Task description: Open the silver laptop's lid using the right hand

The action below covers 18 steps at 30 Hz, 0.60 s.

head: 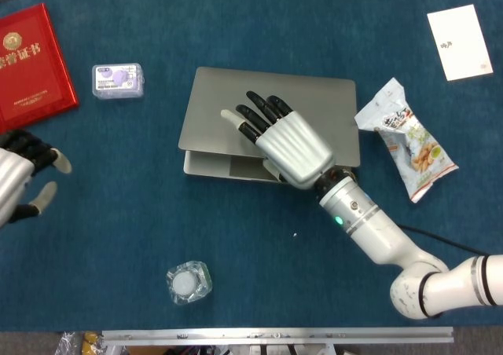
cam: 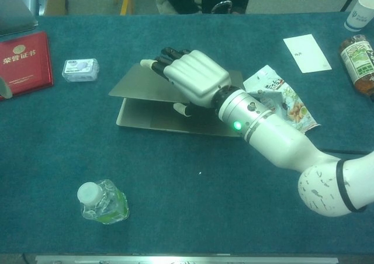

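laptop: the silver laptop [cam: 175, 103] sits mid-surface, hinge edge on the far side, front edge toward the robot. The lid [head: 267, 111] is cracked open a bit, and in the chest view there's a clear wedge of gap along the front.

right hand: the right hand [cam: 190, 80] is on the lid's front part, dark fingers [head: 255, 115] stretched flat and slightly fanned over the top, thumb tucked under the lid's edge. So it's pinching the lid between thumb and fingers, not just resting on it.

how it'll handle: my guess is a thin, rigid metal lid, light enough, but smooth and slippery against hard plastic fingers. The hinge probably has some stiffness, and the base looks light enough to lift or slide along with the lid.

where to hold: middle of the front edge seems right, since a corner would twist it. The thumb underneath looks like it does the real lifting.

risk: pad slipping off the edge and the lid dropping shut, or the base skidding toward the snack bag [head: 405, 139] just beside its right side.

left hand: the left hand [head: 20, 178] shows at the left edge of the head view, fingers loosely apart, holding nothing.

other stuff: red booklet [head: 31, 64] and a small plastic box [head: 118, 80] far left, a water bottle [cam: 102, 201] near the front, a white card [head: 460, 41] far right. All well apart from the laptop.
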{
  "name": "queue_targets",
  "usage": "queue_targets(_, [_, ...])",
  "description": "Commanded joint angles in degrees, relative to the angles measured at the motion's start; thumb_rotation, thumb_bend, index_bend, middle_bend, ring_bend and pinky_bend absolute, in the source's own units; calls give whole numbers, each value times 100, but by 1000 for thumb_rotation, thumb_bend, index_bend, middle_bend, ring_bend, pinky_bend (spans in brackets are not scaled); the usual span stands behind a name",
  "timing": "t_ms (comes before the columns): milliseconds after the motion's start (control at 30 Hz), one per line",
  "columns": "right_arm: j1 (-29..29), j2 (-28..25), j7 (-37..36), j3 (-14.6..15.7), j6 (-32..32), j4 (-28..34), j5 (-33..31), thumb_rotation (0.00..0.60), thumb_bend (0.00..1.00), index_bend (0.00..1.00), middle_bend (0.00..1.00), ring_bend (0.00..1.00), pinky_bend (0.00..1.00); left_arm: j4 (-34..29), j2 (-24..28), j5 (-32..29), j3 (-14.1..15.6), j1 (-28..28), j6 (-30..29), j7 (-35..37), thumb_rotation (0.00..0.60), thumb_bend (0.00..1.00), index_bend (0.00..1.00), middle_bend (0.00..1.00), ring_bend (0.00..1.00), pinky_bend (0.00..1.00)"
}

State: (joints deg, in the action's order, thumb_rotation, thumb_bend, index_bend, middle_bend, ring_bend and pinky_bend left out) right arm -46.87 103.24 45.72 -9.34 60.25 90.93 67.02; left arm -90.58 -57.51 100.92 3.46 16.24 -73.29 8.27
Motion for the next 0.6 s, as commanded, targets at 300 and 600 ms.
queue_targets(300, [-55,-15,59,-38,40,-1,-74,600,287,102,163,31,189,346,-390,309,213,452,457,352,600,416,410,392,313,221])
queue_targets(600, [-103,-2,84,-66,84,-9,-100,600,287,102,163,31,189,469,-758,565,381,834,787,519,600,417,385,343,312,221])
